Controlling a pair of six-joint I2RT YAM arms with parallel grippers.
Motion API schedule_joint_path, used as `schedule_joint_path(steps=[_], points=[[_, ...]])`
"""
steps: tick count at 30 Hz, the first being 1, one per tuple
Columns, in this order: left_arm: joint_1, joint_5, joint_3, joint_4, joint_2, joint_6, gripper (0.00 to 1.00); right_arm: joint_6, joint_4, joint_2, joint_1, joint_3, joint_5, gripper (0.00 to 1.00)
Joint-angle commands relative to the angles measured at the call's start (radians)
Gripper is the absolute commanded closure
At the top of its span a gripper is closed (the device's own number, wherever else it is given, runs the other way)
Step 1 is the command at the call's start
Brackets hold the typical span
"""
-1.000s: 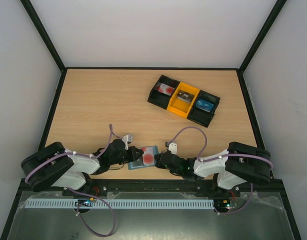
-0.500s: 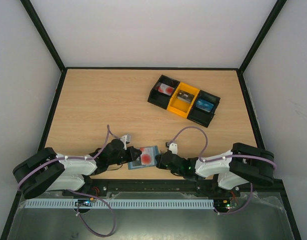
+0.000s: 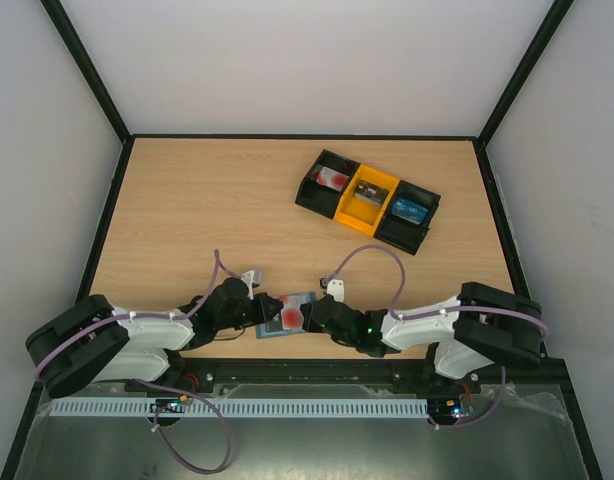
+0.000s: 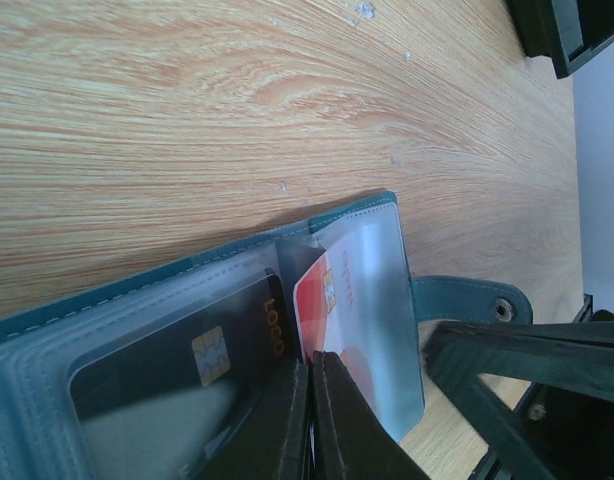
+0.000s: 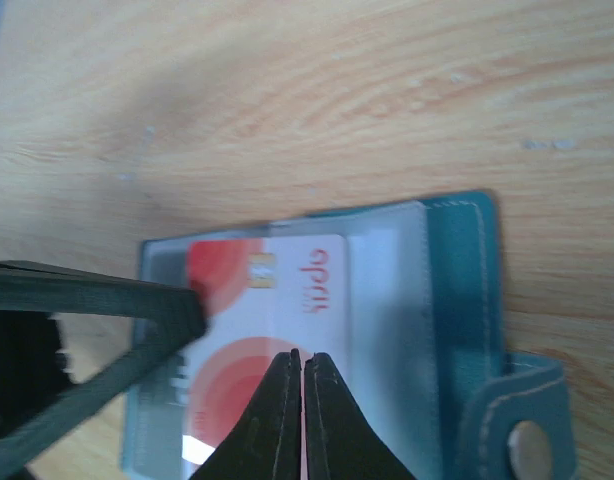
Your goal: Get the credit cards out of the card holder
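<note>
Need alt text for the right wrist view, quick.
The right hand, shut, points its tips at a white card with red marks in the open blue-green card holder on the wooden table. The left hand enters from the left.

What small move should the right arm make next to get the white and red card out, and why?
Probably drag the white card sideways out of its pocket with the right gripper. Its closed tips rest over that card, which seems partly out of the card holder, and the closed left gripper presses on the holder, so it should not slide.
</note>
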Motion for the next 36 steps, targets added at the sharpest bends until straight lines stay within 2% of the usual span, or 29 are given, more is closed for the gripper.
schedule_joint_path(steps=[1, 5, 9, 13, 17, 21, 26, 36], points=[[0.004, 0.003, 0.024, -0.004, 0.008, 0.003, 0.97, -0.013, -0.002, 0.096, 0.006, 0.021, 0.037, 0.97], [0.004, 0.013, 0.016, 0.035, 0.009, -0.015, 0.97, 0.034, 0.045, 0.149, 0.006, -0.017, 0.014, 0.97], [0.004, 0.023, -0.005, 0.108, 0.021, -0.042, 0.92, 0.060, 0.083, 0.161, 0.005, -0.053, 0.007, 0.97], [0.003, 0.043, -0.022, 0.203, 0.056, -0.066, 0.83, 0.070, 0.108, 0.176, 0.006, -0.066, -0.001, 0.97], [0.003, 0.052, -0.020, 0.232, 0.092, -0.073, 0.81, 0.075, 0.129, 0.197, 0.005, -0.071, -0.014, 0.98], [0.002, 0.039, -0.024, 0.226, 0.093, -0.073, 0.85, 0.079, 0.143, 0.206, 0.005, -0.078, -0.020, 0.98], [0.002, 0.004, -0.018, 0.151, 0.058, -0.064, 0.97, 0.081, 0.145, 0.203, 0.005, -0.083, -0.018, 0.98], [0.003, -0.102, -0.030, -0.023, -0.089, -0.066, 0.97, 0.082, 0.133, 0.178, 0.005, -0.090, -0.004, 0.98]])
